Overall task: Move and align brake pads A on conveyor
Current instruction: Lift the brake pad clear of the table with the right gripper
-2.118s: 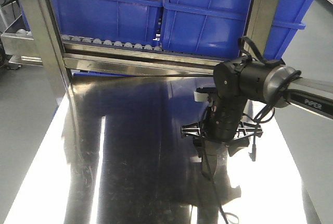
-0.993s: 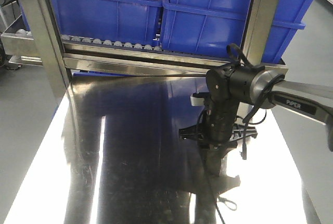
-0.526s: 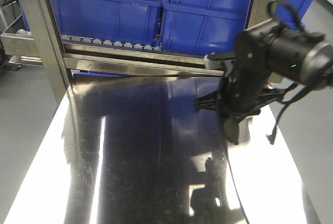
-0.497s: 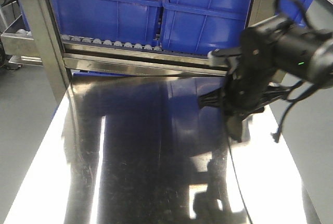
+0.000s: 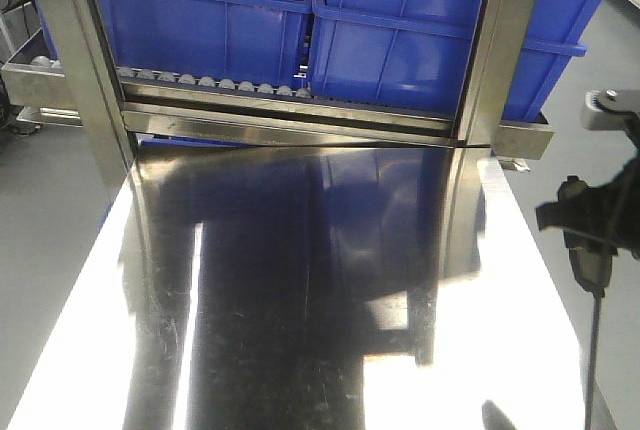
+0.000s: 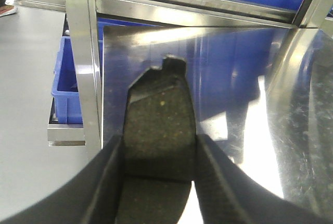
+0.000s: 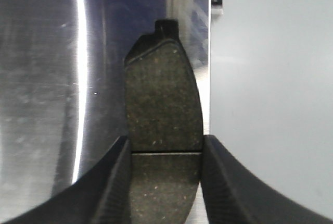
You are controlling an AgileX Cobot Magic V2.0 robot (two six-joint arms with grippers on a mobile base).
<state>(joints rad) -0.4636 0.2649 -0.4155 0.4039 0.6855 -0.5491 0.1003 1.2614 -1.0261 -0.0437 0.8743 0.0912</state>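
In the left wrist view, a dark grey gritty brake pad (image 6: 161, 114) with a centre groove sits between the fingers of my left gripper (image 6: 160, 156), which is shut on it above the shiny steel table (image 6: 234, 78). My right gripper (image 7: 165, 153) is shut on a second brake pad (image 7: 164, 99), held over the table's right edge (image 7: 206, 88). In the front view the right gripper (image 5: 588, 255) hangs at the far right, past the table's side. The left gripper is outside the front view. The conveyor is out of view.
Blue bins (image 5: 390, 45) stand on a roller rack (image 5: 210, 82) behind the steel table (image 5: 300, 290). Steel posts (image 5: 75, 60) frame the rack. A blue bin (image 6: 65, 86) sits low beside a post (image 6: 80, 52). Grey floor (image 7: 270, 88) lies right of the table.
My right arm has risen from the middle-right of the table and swung to the right, now past the table's edge, carrying its pad.
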